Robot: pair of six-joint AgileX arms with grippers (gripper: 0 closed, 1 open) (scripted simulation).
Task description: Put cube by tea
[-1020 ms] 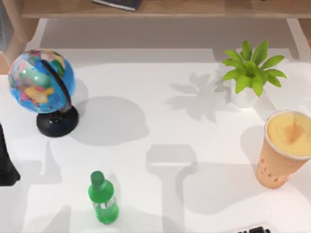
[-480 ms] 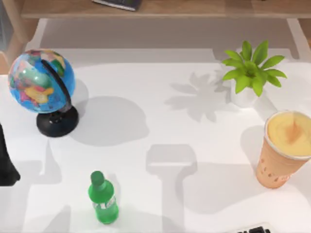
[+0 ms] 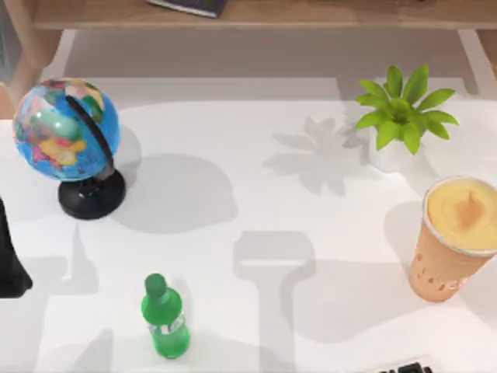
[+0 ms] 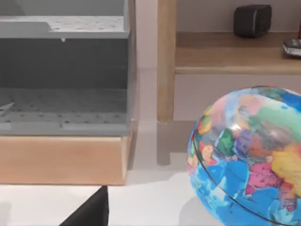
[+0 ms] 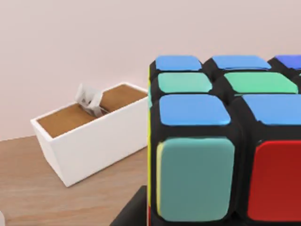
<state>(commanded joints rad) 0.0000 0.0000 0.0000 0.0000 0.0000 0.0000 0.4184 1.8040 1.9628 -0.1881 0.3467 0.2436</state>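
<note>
The cube (image 5: 225,141) fills the right wrist view close up, with blue, green, teal and red stickers in a black frame. It sits against one dark finger (image 5: 128,213) of my right gripper, held above a wooden shelf. A black-and-white sliver (image 3: 405,367) pokes in at the top view's front edge, right of centre; I cannot tell what it is. The tea (image 3: 454,237), a tall orange-tan paper cup with a creamy top, stands at the table's right edge. My left arm (image 3: 9,264) is parked at the left edge.
A globe (image 3: 68,132) on a black stand sits at the back left and also looms in the left wrist view (image 4: 249,155). A potted plant (image 3: 400,116) stands behind the tea. A green bottle (image 3: 165,318) stands front left. A white box (image 5: 89,136) lies beyond the cube.
</note>
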